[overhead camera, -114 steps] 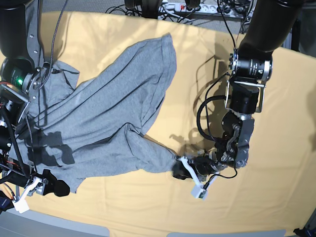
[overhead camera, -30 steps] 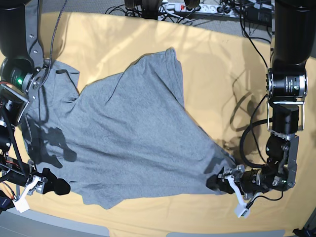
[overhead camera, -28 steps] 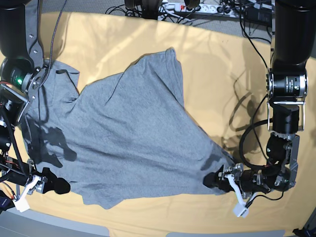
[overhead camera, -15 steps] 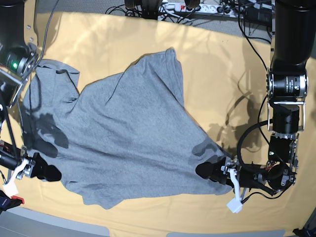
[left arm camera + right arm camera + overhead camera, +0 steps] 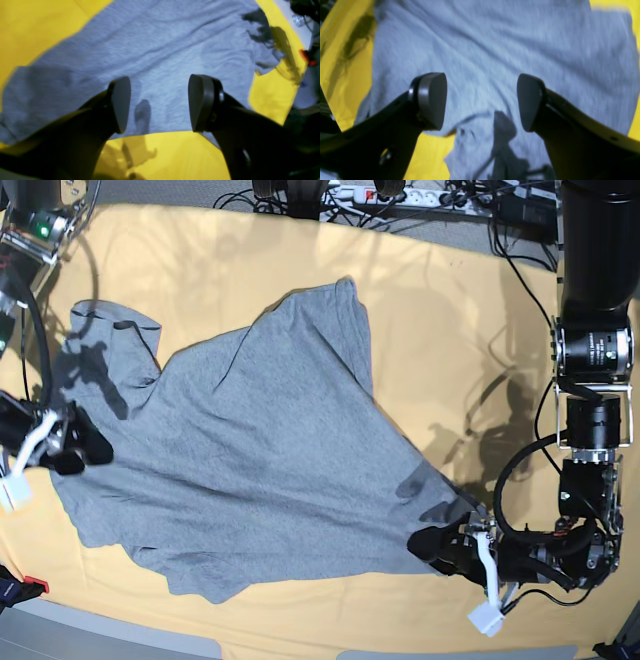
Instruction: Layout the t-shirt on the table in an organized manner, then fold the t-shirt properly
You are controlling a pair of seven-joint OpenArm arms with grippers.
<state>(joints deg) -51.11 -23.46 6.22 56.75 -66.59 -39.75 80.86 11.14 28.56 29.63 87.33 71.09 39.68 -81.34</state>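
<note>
The grey t-shirt (image 5: 250, 450) lies spread plain side up across the table (image 5: 250, 250), creased, with one sleeve (image 5: 110, 330) at the far left. My left gripper (image 5: 432, 548) hovers well above the shirt's near right corner. In the left wrist view, the left gripper (image 5: 158, 100) is open above the t-shirt (image 5: 162, 45) where its hem meets the table (image 5: 37, 25), with nothing between its fingers. My right gripper (image 5: 85, 452) hangs over the shirt's left edge. The right wrist view shows the right gripper (image 5: 481, 100) open and empty above the t-shirt (image 5: 495, 37).
Cables and a power strip (image 5: 380, 195) lie beyond the table's far edge. A small red object (image 5: 30, 585) sits at the near left corner. White tags (image 5: 485, 618) dangle from the grippers. The table's near edge (image 5: 150, 642) runs just below the shirt.
The right arm has lifted and carried its open gripper from the shirt's near left corner to its left edge. The left gripper stays by the near right corner, raised higher.
</note>
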